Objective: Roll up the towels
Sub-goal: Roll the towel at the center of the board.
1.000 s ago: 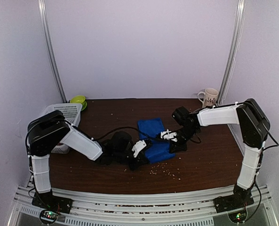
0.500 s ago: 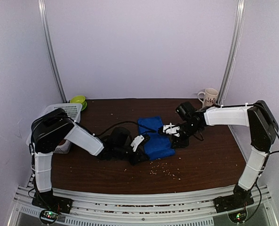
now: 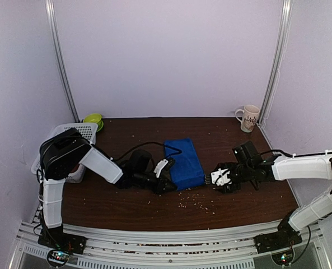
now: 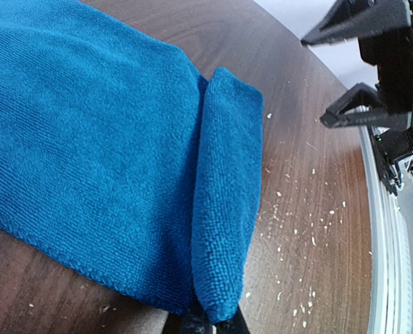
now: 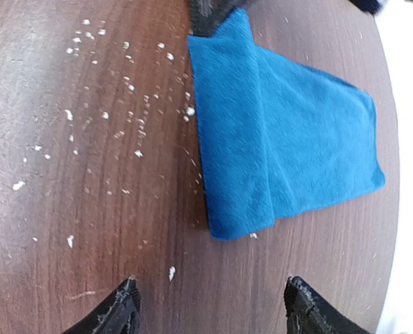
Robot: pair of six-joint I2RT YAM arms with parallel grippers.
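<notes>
The left gripper (image 4: pixel 213 321) clamps one end of the first fold in the blue towel (image 4: pixel 108 139). The right gripper (image 5: pixel 212 306), jaws spread and empty, hovers with the fold's other end just ahead. Rolling one-handed risks a skewed, loosening roll.

no legible text anywhere, mug (image 3: pixel 248 117) print too small to read

Bystanders on the desk (image 3: pixel 126 207)
White mug (image 3: pixel 248 117) at the far right corner; white basket (image 3: pixel 79 134) and green bowl (image 3: pixel 93 119) far left; pale crumbs (image 3: pixel 196 204) scattered near the front.
</notes>
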